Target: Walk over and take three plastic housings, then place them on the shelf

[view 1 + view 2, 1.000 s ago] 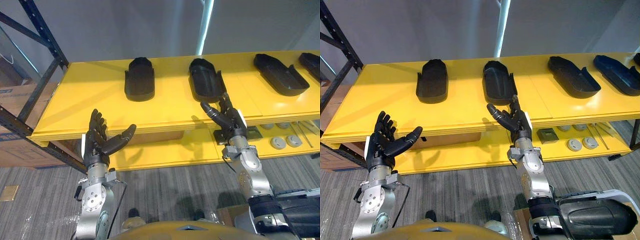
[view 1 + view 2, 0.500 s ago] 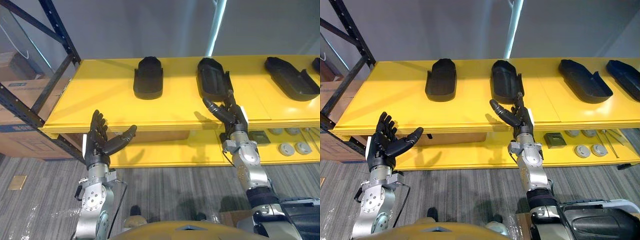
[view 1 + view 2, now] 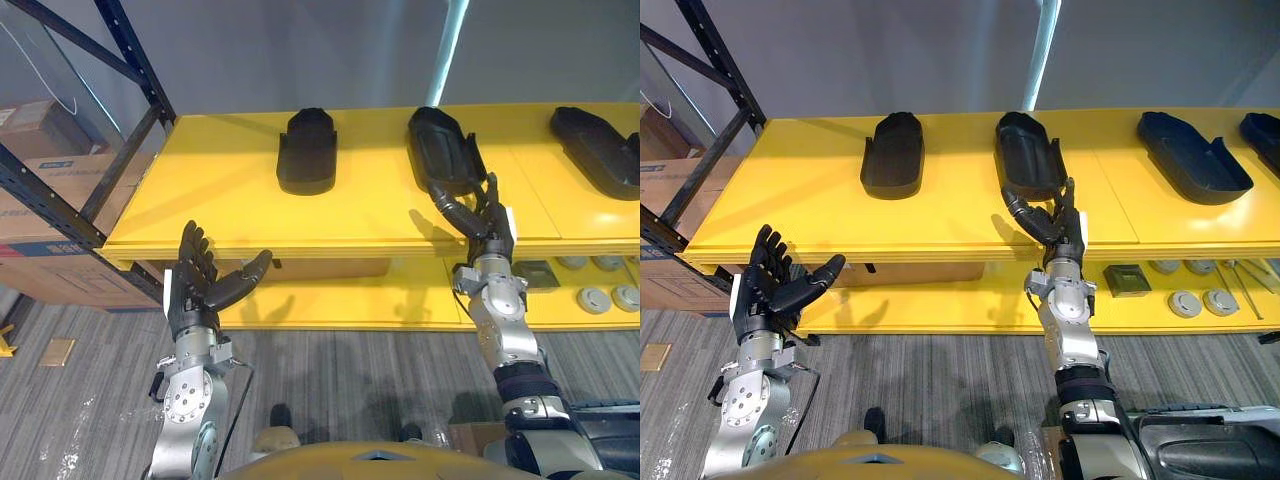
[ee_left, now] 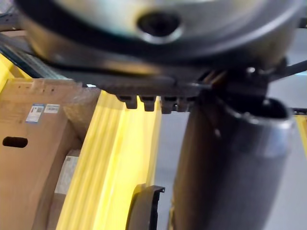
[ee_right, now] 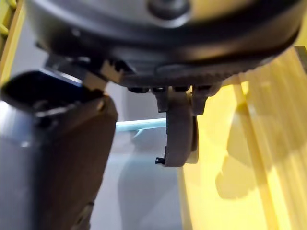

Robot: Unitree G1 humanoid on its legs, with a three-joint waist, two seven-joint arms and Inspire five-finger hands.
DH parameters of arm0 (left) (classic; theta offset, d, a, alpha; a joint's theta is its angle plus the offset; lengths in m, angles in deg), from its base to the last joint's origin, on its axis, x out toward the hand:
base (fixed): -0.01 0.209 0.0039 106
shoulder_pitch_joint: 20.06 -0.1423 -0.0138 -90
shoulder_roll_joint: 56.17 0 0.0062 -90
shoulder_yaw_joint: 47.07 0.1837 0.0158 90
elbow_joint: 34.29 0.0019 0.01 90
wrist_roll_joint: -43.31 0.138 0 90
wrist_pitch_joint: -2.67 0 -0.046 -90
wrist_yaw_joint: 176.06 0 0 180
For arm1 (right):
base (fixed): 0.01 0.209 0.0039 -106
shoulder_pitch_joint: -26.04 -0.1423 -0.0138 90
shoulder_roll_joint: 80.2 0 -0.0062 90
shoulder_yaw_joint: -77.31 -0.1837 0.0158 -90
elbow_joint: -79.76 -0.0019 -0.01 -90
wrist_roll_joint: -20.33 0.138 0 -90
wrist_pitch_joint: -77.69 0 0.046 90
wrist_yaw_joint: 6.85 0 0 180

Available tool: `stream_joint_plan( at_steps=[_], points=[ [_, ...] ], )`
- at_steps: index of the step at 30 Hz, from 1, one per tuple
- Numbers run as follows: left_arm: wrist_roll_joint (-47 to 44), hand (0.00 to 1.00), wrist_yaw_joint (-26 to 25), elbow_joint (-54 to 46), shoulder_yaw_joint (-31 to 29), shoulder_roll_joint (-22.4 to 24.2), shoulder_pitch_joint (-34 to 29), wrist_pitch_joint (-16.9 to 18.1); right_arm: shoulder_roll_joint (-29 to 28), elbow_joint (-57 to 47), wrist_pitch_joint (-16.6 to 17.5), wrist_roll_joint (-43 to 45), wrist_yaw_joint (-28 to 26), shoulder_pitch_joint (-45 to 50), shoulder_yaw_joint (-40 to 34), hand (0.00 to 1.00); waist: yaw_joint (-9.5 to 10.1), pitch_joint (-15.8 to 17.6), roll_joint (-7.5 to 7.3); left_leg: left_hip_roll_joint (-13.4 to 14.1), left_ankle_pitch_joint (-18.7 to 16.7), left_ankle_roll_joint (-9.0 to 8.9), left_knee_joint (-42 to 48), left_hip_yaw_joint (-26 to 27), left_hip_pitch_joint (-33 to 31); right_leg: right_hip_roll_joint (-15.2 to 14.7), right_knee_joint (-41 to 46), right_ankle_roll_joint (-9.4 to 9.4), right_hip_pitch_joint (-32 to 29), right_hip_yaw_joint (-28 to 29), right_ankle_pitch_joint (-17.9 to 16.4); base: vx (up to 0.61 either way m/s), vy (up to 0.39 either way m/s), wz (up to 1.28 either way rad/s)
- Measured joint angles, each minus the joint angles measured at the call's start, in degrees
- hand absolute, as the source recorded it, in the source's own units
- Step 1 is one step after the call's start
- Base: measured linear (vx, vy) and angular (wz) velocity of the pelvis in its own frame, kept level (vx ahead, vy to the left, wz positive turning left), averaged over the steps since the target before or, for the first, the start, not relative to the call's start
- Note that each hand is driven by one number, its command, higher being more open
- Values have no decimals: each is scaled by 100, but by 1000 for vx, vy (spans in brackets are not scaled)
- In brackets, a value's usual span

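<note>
Black plastic housings lie in a row on the yellow shelf [image 3: 230, 200]: one at the left [image 3: 306, 150], one in the middle [image 3: 445, 150], one at the right [image 3: 592, 145]. My right hand [image 3: 484, 222] is open, raised at the shelf's front edge just below the middle housing [image 3: 1028, 155], with nothing in it. My left hand [image 3: 203, 283] is open, in front of and below the shelf's left part, holding nothing. The left housing [image 4: 144, 211] shows past my left hand in its wrist view, and the middle housing [image 5: 178, 134] in the right wrist view.
A dark steel rack post [image 3: 130, 60] stands at the shelf's left end, with cardboard boxes [image 3: 40, 200] behind it. On the lower yellow shelf [image 3: 400, 300] at the right lie round grey discs [image 3: 612, 298] and a small dark square part [image 3: 1127, 279]. Grey carpet floor lies below.
The whole picture has shifted, so the camera moved leftward. My right hand is still just below the middle housing. The left hand keeps its pose.
</note>
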Motion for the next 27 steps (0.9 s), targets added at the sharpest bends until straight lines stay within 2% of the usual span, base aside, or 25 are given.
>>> stream_joint_plan(
  at_steps=[17,22,27],
  points=[
    [0,100,68,0,12,0,4,0,5,120,58,13,-377,-153,132,100,23,58,-62,-39,8,11,-2,-34,6,-36,-12,40,49,-54,28,-3,0,1],
    [0,100,78,0,13,0,8,1,7,232,63,22,-311,-252,170,100,80,62,-66,-40,9,11,-2,-71,6,-36,-16,44,81,-105,30,2,0,3],
    [0,100,83,-1,13,0,8,51,7,95,91,23,-26,-242,178,100,130,72,-81,-41,9,11,-2,-71,6,-36,-18,46,85,-107,33,0,0,0]
  ],
)
